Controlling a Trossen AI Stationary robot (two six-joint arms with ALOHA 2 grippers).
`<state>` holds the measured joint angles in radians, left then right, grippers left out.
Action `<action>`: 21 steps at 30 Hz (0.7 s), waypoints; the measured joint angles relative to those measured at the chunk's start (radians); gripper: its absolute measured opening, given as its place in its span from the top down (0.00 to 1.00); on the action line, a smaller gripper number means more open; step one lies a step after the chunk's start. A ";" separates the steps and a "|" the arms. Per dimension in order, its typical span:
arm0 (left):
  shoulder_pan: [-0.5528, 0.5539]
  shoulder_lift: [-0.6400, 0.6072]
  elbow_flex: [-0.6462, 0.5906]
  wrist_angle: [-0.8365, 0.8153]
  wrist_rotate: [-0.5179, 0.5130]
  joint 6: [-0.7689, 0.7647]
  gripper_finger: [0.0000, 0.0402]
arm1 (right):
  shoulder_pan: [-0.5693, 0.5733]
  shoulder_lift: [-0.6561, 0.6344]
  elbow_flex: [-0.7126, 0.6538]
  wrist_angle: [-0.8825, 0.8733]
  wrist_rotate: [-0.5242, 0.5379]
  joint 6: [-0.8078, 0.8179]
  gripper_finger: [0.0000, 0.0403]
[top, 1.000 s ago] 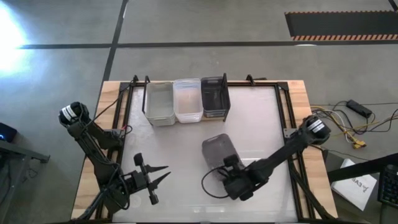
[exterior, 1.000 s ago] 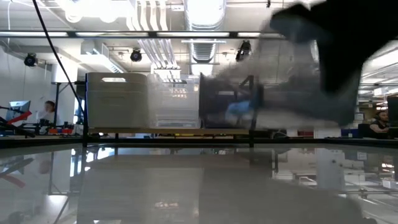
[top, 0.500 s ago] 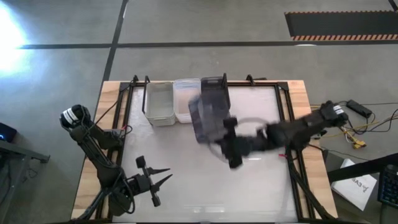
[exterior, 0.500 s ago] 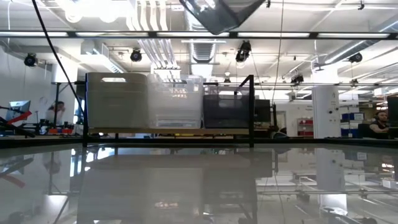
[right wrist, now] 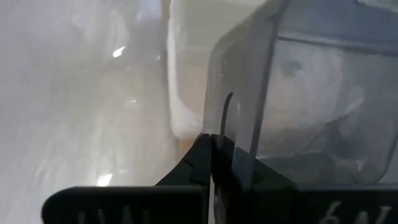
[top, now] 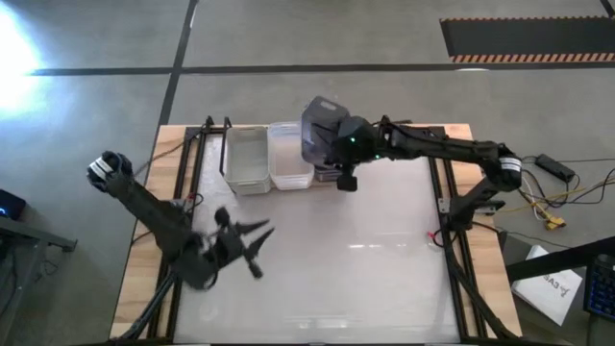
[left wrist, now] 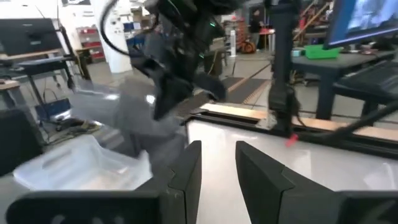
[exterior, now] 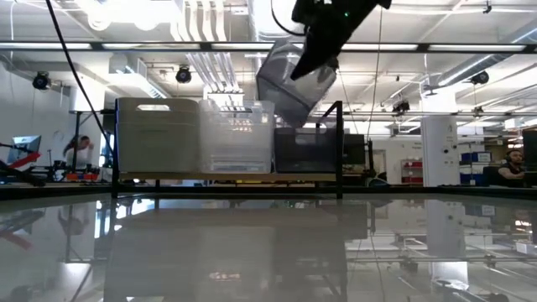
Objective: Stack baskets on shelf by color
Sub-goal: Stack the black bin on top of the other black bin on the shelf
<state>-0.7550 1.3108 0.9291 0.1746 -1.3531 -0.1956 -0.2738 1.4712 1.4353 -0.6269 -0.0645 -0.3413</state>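
Three baskets point(top: 282, 154) sat on the shelf point(exterior: 226, 178) at the white counter's point(top: 365, 259) back; right claw point(top: 338, 154) pinched a dark basket point(top: 321, 131) above, left claw point(top: 252, 242) spread.

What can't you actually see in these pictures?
- High view: the held dark grey basket and right gripper cover the dark basket on the shelf.
- Left wrist view: motion blur smears the baskets.
- Low view: the left gripper is out of frame.

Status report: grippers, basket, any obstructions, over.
Right gripper shut on tilted dark grey plastic basket, held above the wooden shelf. Left gripper empty, high over table. No obstruction visible.
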 joint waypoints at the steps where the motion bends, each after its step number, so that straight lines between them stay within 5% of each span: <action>1: 0.040 -0.029 0.000 -0.003 0.042 0.027 0.79 | -0.009 0.005 0.000 -0.010 -0.023 -0.003 0.98; 10: 0.612 -0.154 -0.002 -0.036 0.742 0.071 0.79 | -0.029 0.041 0.000 -0.082 -0.037 -0.014 0.98; 15: 0.851 -0.088 -0.003 -0.077 0.801 0.019 0.79 | -0.028 0.042 0.000 -0.079 -0.037 0.008 0.98; 21: 0.960 0.032 -0.003 -0.075 0.890 -0.007 0.79 | -0.028 0.042 0.000 -0.080 -0.038 0.006 0.98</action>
<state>0.2052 1.3423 0.9257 0.0992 -0.4629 -0.2028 -0.3019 1.5135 1.4353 -0.7070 -0.1020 -0.3355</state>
